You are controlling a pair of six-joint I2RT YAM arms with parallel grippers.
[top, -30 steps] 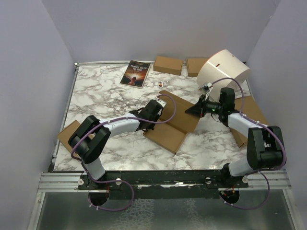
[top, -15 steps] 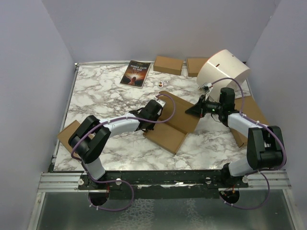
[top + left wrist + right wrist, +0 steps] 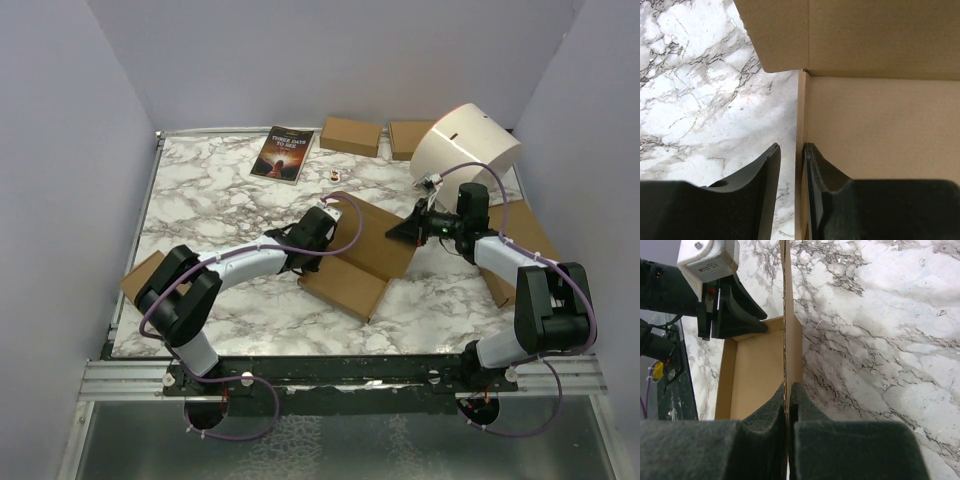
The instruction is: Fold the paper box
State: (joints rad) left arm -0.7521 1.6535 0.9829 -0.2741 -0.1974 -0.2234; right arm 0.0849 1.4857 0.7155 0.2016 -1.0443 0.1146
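Observation:
The paper box (image 3: 365, 258) lies half-formed in the middle of the marble table, a brown cardboard sheet with raised walls and flaps. My left gripper (image 3: 318, 232) is at its left side. In the left wrist view the gripper (image 3: 791, 147) straddles the box's thin upright side wall (image 3: 801, 115); the right finger touches the wall and marble shows between the left finger and the wall. My right gripper (image 3: 408, 230) is at the box's right edge. In the right wrist view it (image 3: 788, 385) is shut on an upright cardboard flap (image 3: 785, 315), with the box floor (image 3: 757, 375) to the left.
A book (image 3: 283, 153) and two small brown boxes (image 3: 350, 135) (image 3: 410, 138) lie at the back. A white domed object (image 3: 467, 150) stands at the back right. A flat brown sheet (image 3: 525, 235) lies under the right arm, and another brown piece (image 3: 140, 280) at the left edge.
My left arm has sunk and shifted a little to the left at the elbow, its gripper staying at the box's left wall. The box and right arm have not moved.

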